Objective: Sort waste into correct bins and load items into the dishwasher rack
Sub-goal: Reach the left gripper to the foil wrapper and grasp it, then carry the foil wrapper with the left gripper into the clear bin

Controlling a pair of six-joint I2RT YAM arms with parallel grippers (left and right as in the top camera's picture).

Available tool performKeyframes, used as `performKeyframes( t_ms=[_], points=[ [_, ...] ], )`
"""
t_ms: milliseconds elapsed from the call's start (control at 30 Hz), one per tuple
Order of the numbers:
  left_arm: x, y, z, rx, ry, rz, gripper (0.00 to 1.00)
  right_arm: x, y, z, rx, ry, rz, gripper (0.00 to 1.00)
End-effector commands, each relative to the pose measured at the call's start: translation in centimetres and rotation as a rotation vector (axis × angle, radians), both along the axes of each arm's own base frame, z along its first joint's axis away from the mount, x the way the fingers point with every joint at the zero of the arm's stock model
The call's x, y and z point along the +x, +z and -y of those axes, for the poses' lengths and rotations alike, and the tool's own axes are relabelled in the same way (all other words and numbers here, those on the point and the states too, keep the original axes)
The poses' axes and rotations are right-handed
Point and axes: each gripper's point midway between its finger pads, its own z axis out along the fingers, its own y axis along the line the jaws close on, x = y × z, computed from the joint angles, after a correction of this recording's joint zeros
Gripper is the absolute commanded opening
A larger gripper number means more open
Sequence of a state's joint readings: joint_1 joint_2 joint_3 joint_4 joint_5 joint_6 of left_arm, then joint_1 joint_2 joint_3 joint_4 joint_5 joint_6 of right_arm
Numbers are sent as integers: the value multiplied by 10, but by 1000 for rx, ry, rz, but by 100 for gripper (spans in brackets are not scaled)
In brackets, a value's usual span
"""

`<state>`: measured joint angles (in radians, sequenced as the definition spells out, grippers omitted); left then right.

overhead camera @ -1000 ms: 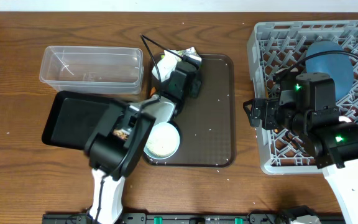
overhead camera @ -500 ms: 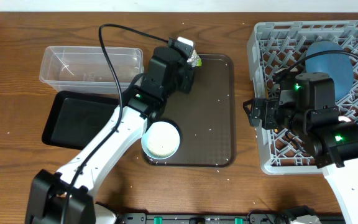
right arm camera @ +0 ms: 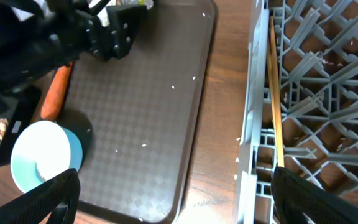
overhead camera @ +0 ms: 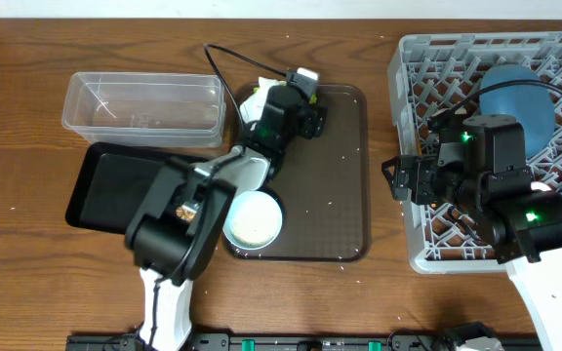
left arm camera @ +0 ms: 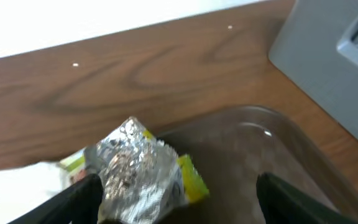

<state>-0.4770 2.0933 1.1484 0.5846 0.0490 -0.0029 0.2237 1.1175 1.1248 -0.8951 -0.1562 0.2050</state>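
The left gripper (left arm camera: 179,180) is hanging low over the far left corner of the brown serving tray (overhead camera: 344,210), its jaws spread wide and holding nothing. In the left wrist view the green-and-silver wrapper (left arm camera: 138,168) is lying crumpled between the two fingers, much nearer the one on the picture's left; whether that finger is touching it cannot be told. The crumpled white tissue (left arm camera: 17,186) is sitting just beside the wrapper, further out on that side.

The right gripper (right arm camera: 174,174) is hovering over the gap between the serving tray and the dishwasher rack (overhead camera: 408,58), jaws also wide apart and empty. The chopsticks (right arm camera: 272,93) are lying in the rack along its near wall, and the blue plate (overhead camera: 515,93) is standing further in. On the serving tray the carrot (right arm camera: 55,93) and the white bowl (right arm camera: 42,155) are waiting, with loose rice grains scattered about.

The step in hand looks like waste sorting, with the wrapper as the target. The next move is calling for the left fingers to centre on the foil, close on it alone without catching the tissue, lift, and carry it over to the clear tub (overhead camera: 144,102) or the black tray (overhead camera: 105,185), both lying close by on the left.
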Motion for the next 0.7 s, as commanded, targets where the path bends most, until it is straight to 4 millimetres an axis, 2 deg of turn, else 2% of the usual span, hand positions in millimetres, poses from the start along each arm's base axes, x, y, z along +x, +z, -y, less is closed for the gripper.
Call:
performKeyframes(
  t_ms=[0,133,300,367,467,533,667],
  points=[
    [4,-6,0,2,6,17,80,2,1,7,0,-31,-3,92],
    [3,-25,-1,13,6,-6,71,2,1,7,0,-31,-4,92],
    [5,-31,-1,13,6,-5,46,3,-2,7,-3,-31,-14,91],
    [5,-30,-1,12,7,-3,40,2,-5,7,-6,-31,-27,91],
    [4,-32,-1,14,6,-7,40,3,-9,7,-9,-31,-42,91],
    [4,-32,-1,15,7,-8,47,3,-11,7,-11,-30,-51,90],
    [5,-33,-1,39,-6,4,49,2,-15,7,-15,-31,-70,89]
  ],
)
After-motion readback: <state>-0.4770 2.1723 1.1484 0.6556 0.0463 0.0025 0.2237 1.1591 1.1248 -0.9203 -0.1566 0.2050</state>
